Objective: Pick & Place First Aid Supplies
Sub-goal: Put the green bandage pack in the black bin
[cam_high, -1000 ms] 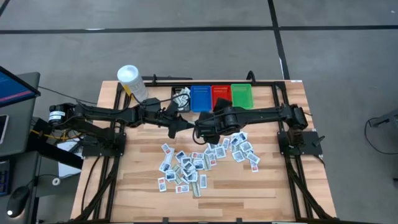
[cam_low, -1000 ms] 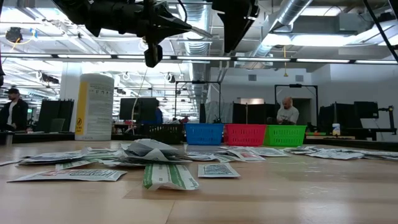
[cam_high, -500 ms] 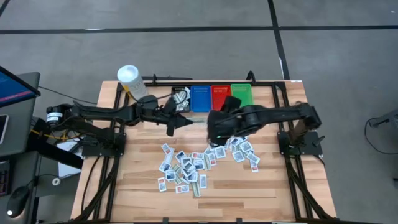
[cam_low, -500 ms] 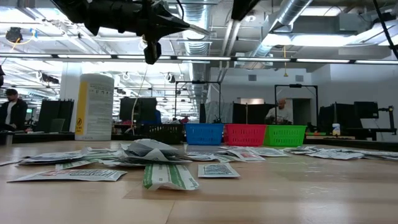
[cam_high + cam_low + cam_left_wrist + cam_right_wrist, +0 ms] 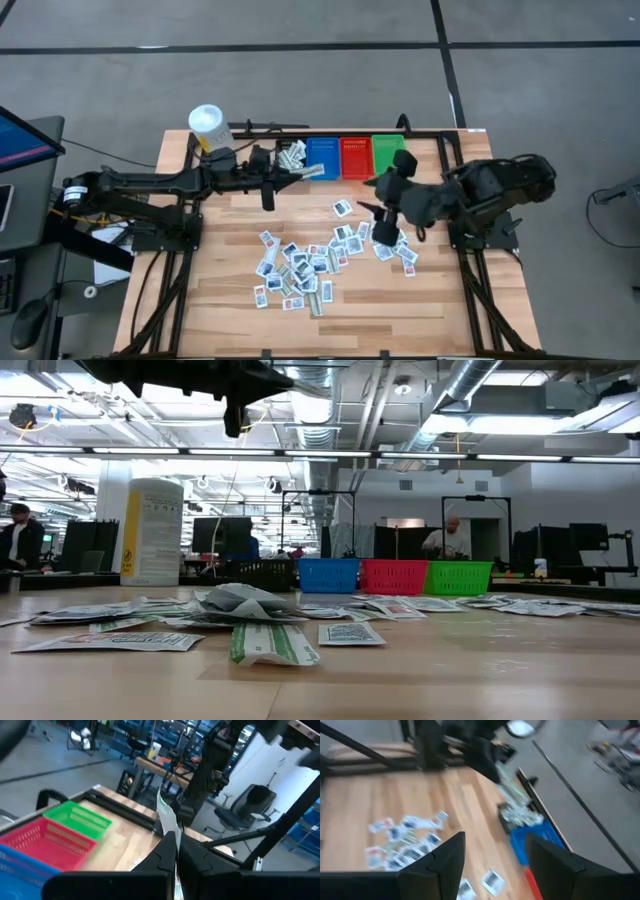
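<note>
Right gripper [image 5: 385, 205] retracted, spread, empty, left gripper [image 5: 296, 173] pinching packet [image 5: 308, 172] (over blue bin [image 5: 322, 158]), black bin [image 5: 291, 156] holding packets.

Even, bright overhead light falls on the wooden table [image 5: 420, 300] in the high view, with only soft, short shadows under the two arms and no glare on the wood. In the low view, long ceiling strip lights [image 5: 300, 453] behind the table glow nearly white, so the arm above shows as a dark silhouette; the nearest packets [image 5: 270, 643] are soft, while the blue bin [image 5: 328, 575] beyond them is sharper. The right wrist view is smeared throughout by motion blur. The left wrist view is blurred too, most heavily toward its edges, with the red bin [image 5: 47, 840] soft.
</note>
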